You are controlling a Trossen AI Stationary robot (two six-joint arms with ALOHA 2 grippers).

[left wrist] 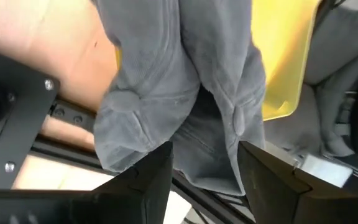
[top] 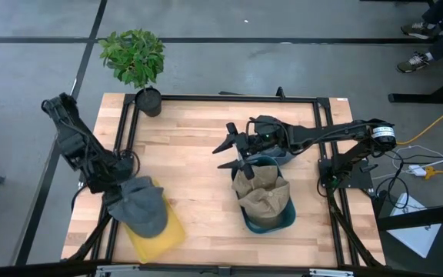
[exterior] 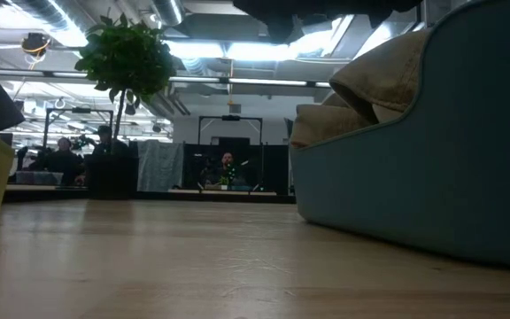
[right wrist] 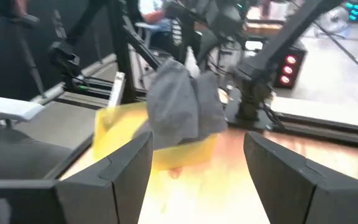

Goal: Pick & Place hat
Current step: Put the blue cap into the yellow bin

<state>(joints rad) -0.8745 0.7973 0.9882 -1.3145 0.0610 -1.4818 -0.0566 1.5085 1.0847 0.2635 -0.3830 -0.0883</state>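
Beneath the left gripper (top: 118, 192), whose fingers are parted, the soft grey fabric cap (top: 143, 206) drapes over the yellow plastic bin (top: 158, 238): release step, apparently; next calls for lifting clear.

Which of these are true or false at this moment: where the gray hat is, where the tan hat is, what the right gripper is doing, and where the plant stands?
1. The gray hat lies on the yellow bin. True.
2. The tan hat sits on bare table. False: it is inside the teal bin.
3. The right gripper grips the tan hat. False: it is open, at the teal bin's far edge, holding nothing.
4. The potted plant stands at the table's far left corner. True.
5. The left gripper is at the gray hat. True.
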